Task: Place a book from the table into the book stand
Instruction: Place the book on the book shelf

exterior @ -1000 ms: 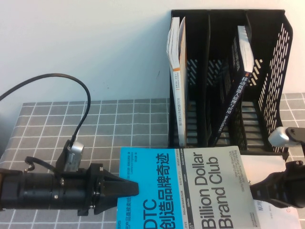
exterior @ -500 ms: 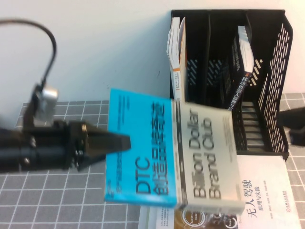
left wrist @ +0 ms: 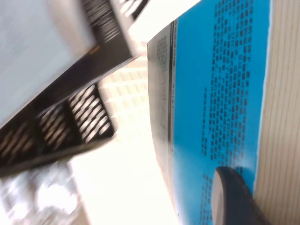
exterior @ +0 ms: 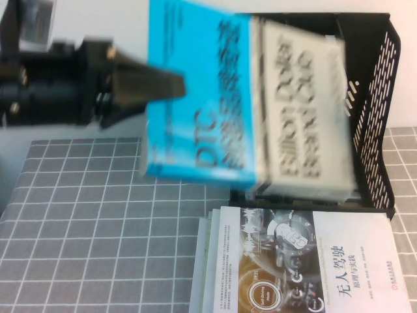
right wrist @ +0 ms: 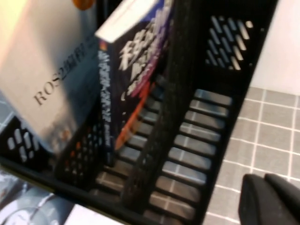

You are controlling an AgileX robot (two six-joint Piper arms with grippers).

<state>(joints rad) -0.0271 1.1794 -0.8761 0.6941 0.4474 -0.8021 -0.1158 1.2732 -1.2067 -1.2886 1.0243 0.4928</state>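
One book (exterior: 247, 104) "DTC" | left gripper (exterior: 176, 85) clamps it | right gripper (right wrist: 276, 199) beside book stand (exterior: 371, 117)

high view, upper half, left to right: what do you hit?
Left hand, clamped on the cyan edge of the book, held in the air → book → book stand behind it, its perforated right wall showing. Right hand is out of this view.

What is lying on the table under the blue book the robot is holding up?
In the high view, a stack of books lies on the table below the book, which the left tool grips. The right tool is moving beside the book stand.
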